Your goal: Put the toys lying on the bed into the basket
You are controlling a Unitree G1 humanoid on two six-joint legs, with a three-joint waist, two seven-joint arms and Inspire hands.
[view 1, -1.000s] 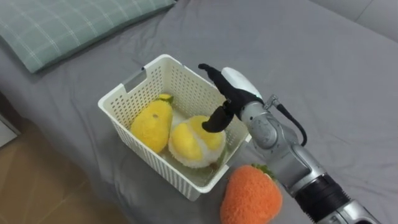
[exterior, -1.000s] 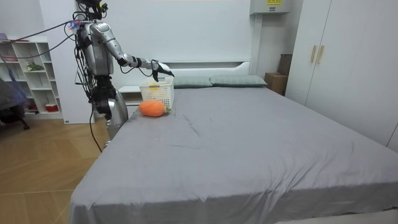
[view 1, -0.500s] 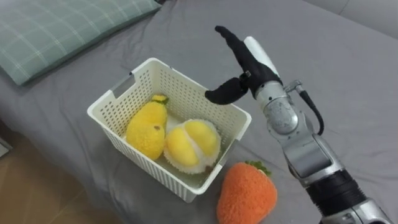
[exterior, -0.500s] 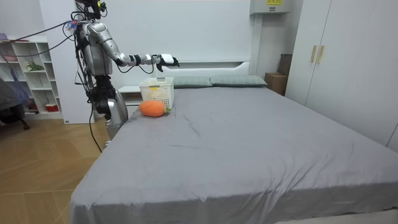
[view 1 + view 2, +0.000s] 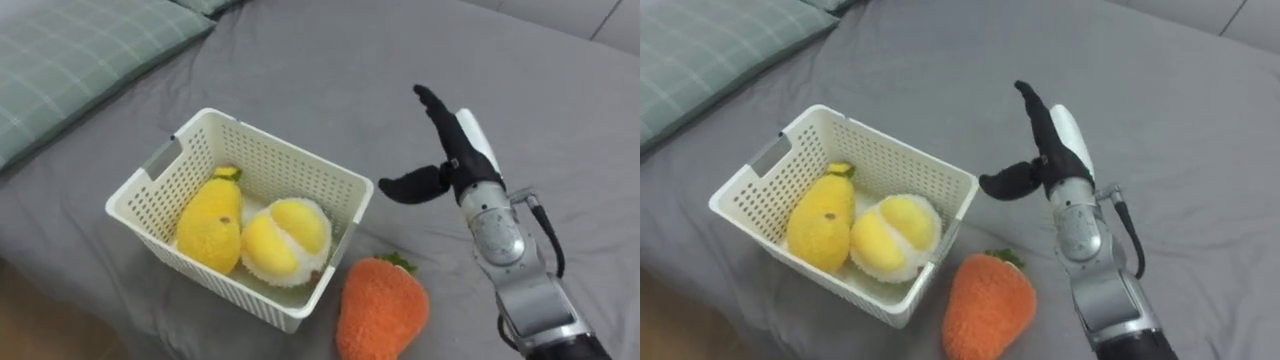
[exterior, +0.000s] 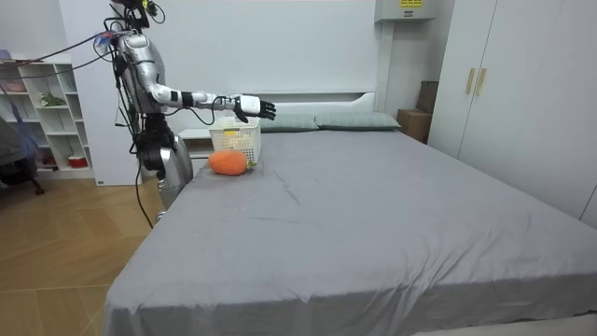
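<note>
The basket flanks the strawberry toy; the bed around lies open.

— What's in the white lattice basket, left of centre?
— Two toys, side by side! A yellow pear-shaped plush leans on the left, and a round yellow-and-white plush touches it on the right.
— And outside?
— An orange plush strawberry, green leaves on top, lies on the grey bed just beside the basket's lower right corner, bottom centre.
</note>
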